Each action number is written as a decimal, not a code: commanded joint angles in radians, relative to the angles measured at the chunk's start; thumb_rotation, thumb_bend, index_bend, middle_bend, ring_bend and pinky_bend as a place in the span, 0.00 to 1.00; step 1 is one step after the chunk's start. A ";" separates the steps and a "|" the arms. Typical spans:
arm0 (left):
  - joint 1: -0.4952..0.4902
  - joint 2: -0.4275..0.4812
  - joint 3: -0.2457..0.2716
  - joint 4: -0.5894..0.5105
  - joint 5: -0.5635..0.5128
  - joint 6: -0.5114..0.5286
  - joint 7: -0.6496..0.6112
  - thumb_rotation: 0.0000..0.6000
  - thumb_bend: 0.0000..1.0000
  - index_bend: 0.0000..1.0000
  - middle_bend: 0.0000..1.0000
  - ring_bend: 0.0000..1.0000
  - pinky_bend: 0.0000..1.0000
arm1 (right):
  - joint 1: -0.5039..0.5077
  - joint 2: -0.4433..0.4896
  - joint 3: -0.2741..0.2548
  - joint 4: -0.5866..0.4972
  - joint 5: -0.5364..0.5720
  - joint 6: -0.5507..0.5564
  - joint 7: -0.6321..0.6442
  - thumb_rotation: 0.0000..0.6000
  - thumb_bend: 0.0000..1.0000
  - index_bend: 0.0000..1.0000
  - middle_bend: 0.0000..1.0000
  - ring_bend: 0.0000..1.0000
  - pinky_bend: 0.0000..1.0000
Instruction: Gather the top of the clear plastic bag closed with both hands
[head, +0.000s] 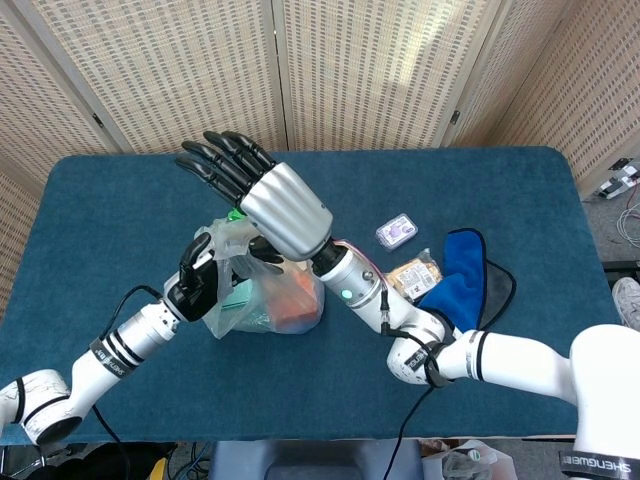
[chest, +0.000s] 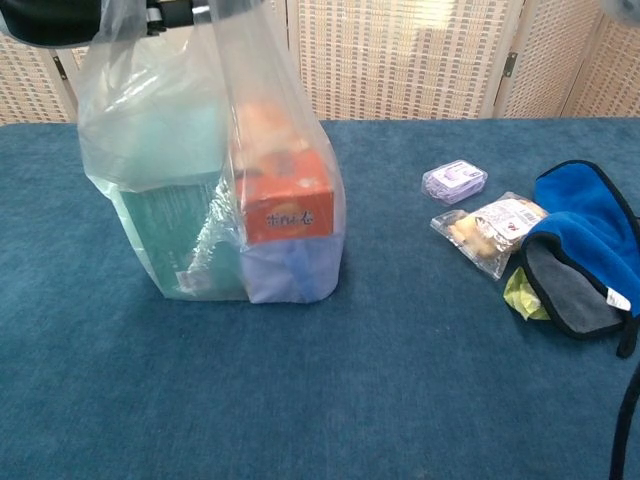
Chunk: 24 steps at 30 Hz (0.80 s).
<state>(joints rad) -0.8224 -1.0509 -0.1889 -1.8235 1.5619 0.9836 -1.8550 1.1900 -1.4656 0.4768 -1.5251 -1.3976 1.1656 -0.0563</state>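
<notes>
The left hand (head: 197, 283) sits at the near-left side of the clear plastic bag (chest: 215, 170), its dark fingers curled into the film at the rim and gripping it. The bag stands left of centre on the blue table (head: 100, 210), drawn up tall, with a teal box (chest: 175, 235) and an orange box (chest: 285, 205) upright inside, side by side. That film looks thin, limp and slippery; I would judge it crumples easily and could slide out of a loose hold, so the place to take it is high at the loose neck above the boxes, not lower where their stiff corners press against it. Above the bag's mouth hangs the right hand (head: 262, 195), fingers stretched out and apart, with only its thumb down at the plastic; I cannot tell whether that thumb pinches any film.

Further right, well apart from the bag, lie a small lilac case (chest: 454, 181), a clear snack packet (chest: 492, 227) and a blue cloth (chest: 585, 235) overlapping a grey one. None of them stands in the way of gathering the top.
</notes>
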 joint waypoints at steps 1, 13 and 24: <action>-0.003 -0.003 -0.002 0.002 -0.006 -0.003 0.001 0.14 0.23 0.28 0.25 0.21 0.19 | -0.002 0.000 -0.006 -0.003 -0.009 0.005 0.001 1.00 0.00 0.00 0.05 0.01 0.12; -0.003 -0.004 -0.004 0.004 -0.015 -0.004 -0.013 0.14 0.23 0.27 0.25 0.21 0.19 | -0.022 0.010 -0.030 -0.017 -0.027 0.014 -0.001 1.00 0.00 0.00 0.05 0.01 0.11; -0.004 -0.013 -0.008 0.006 -0.024 -0.008 -0.018 0.14 0.23 0.23 0.25 0.21 0.19 | -0.039 0.034 -0.055 -0.046 -0.042 0.004 -0.024 1.00 0.00 0.00 0.04 0.00 0.10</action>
<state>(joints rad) -0.8267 -1.0632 -0.1967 -1.8171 1.5382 0.9756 -1.8722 1.1523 -1.4335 0.4242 -1.5692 -1.4379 1.1707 -0.0778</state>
